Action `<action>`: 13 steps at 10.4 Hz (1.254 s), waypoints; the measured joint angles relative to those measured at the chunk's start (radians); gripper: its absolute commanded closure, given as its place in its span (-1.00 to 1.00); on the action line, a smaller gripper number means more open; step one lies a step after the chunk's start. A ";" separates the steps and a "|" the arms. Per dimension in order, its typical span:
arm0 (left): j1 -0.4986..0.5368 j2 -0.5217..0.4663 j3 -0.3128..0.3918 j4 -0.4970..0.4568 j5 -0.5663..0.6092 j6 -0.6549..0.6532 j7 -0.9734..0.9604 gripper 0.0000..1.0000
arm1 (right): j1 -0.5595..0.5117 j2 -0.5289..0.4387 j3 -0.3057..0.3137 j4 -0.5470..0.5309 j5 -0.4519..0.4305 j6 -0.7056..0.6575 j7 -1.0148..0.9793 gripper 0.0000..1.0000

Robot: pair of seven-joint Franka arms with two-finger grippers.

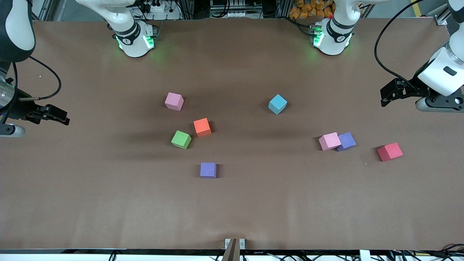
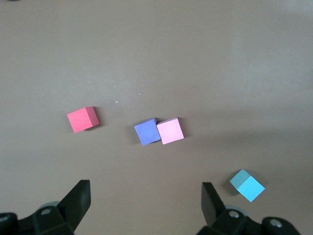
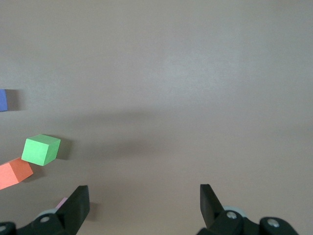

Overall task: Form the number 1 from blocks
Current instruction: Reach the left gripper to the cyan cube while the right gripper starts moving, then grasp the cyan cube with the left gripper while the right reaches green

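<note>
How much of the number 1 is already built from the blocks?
Nothing is built. The foam cubes lie scattered; only one pink cube and one purple cube touch. Left gripper and right gripper hold nothing, fingers open. All arranging is left.

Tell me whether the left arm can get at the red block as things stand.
Probably yes. The red block sits alone toward the left arm's end, apart from the pink block; the open, empty left gripper has nothing in its way.

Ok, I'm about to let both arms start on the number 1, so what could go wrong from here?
The pink block touches the purple block, so the open left gripper may nudge one while picking the other. The orange block and green block sit close together too, leaving the open right gripper little finger room.
</note>
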 measured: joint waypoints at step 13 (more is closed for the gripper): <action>-0.282 0.012 -0.190 -0.404 -0.078 0.264 -0.698 -1.00 | 0.030 0.033 0.005 -0.020 0.002 0.004 -0.001 -1.00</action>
